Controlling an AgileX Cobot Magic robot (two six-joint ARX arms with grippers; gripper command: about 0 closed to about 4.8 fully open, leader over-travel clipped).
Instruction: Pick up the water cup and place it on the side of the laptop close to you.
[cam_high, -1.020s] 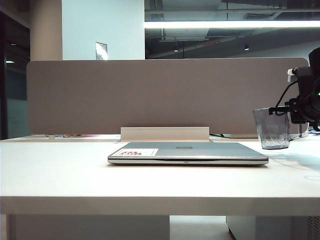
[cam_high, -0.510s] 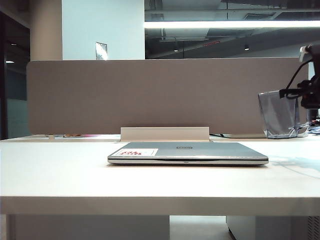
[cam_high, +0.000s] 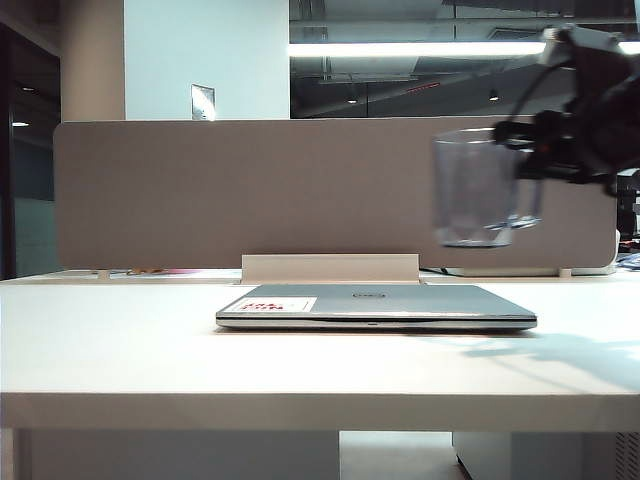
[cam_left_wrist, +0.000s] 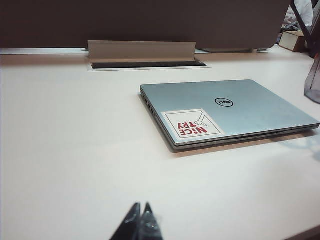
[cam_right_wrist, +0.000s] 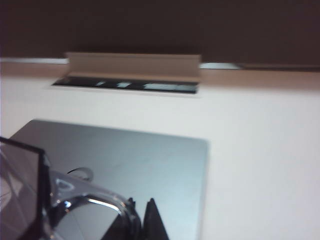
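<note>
1. Clear blue-grey plastic identifies the water cup, which is held upright in the air above the right rear part of the laptop, well apart from its lid.
2. The cup is gripped at its handle by the right tool, whose jaws are closed narrowly on the handle; the handle loop is seen pinched beside the fingertips in the right wrist view.
3. The laptop is closed and lies flat on the bench, with its white-and-red sticker at the near left corner.
4. The left tool is parked low over the bench, in front of and to the left of the laptop; its fingertips appear pressed together and nothing is held.
5. Risk, as judged: the cup is blurred, which suggests fast travel. Because only the handle is gripped, the cup could swing or rotate in the jaws.
6. Risk, as judged: a descent begun too early would strike the laptop lid; the bare strip of bench in front of the laptop is wide, so there is ample room before the bench edge.
</note>
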